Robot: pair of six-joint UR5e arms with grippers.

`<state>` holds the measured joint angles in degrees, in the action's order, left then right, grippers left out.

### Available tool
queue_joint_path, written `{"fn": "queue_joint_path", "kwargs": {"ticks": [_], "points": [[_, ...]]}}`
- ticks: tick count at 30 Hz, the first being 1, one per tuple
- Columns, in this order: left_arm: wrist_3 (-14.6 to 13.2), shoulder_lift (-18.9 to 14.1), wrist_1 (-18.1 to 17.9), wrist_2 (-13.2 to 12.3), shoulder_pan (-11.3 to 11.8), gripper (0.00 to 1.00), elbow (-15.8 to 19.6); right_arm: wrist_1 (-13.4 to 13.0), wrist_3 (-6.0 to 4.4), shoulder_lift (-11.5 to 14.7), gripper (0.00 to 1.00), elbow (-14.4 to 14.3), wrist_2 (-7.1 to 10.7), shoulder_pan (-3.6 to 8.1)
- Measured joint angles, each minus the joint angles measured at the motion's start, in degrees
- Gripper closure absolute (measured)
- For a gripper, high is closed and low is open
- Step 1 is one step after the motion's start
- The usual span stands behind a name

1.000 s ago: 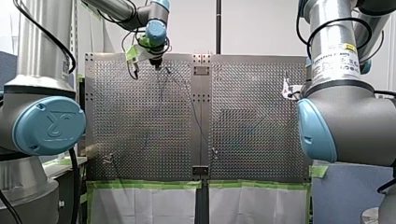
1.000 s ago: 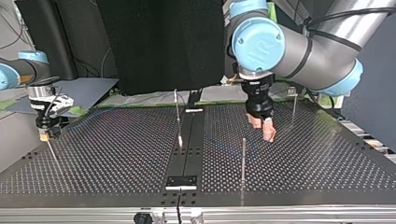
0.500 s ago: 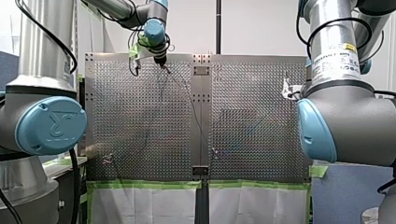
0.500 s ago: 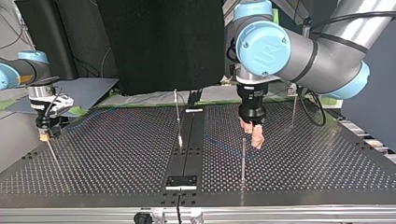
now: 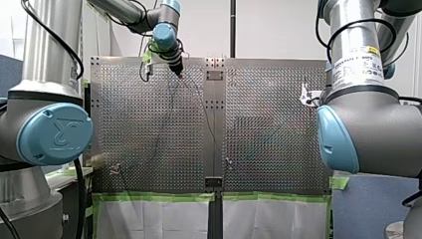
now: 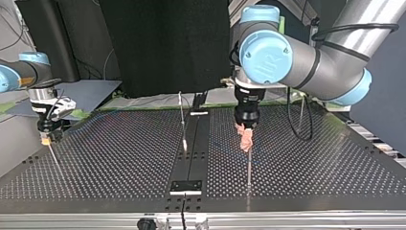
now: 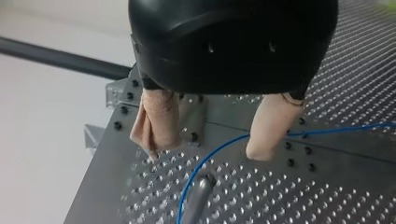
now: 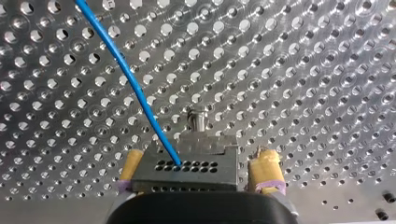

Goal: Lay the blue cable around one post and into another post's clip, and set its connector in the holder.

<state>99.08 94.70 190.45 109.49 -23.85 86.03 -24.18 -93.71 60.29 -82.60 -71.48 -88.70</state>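
The thin blue cable (image 7: 205,156) runs between the two beige-padded fingers (image 7: 156,119) of my left gripper (image 7: 212,140), which is open and not touching it. A slim metal post (image 7: 196,200) stands just under that gripper; in the top view my left gripper (image 6: 246,140) hangs right over this post (image 6: 249,165). In the right wrist view the cable (image 8: 135,91) ends in a black connector block (image 8: 187,170) sitting between the yellow pads (image 8: 264,170) of my right gripper (image 8: 196,175). A gap shows beside one pad, so it is open. My right gripper (image 6: 45,138) is at the top view's left edge.
Another post (image 6: 300,109) stands at the top view's far right and one with a clip (image 6: 181,108) near the middle strip. A small plate (image 6: 186,186) sits on the strip by the near edge. The perforated table (image 6: 119,158) spreads between the arms.
My left gripper has slid toward the top view's left and turned its wrist, ending right above the near post. My right arm has not moved.
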Motion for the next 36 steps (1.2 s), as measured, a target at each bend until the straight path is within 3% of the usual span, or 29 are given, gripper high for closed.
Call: {"fn": "queue_joint_path", "kwargs": {"ticks": [5,36], "points": [[-2.45,0.07,0.82,-1.28,-0.04,0.00,-0.53,-0.08,0.00,0.03,0.00,0.00,0.01,-0.01],[-17.40,0.08,1.78,-1.03,-0.53,0.00,-0.59,0.01,-0.52,-0.01,0.00,0.13,-0.16,0.22]]}}
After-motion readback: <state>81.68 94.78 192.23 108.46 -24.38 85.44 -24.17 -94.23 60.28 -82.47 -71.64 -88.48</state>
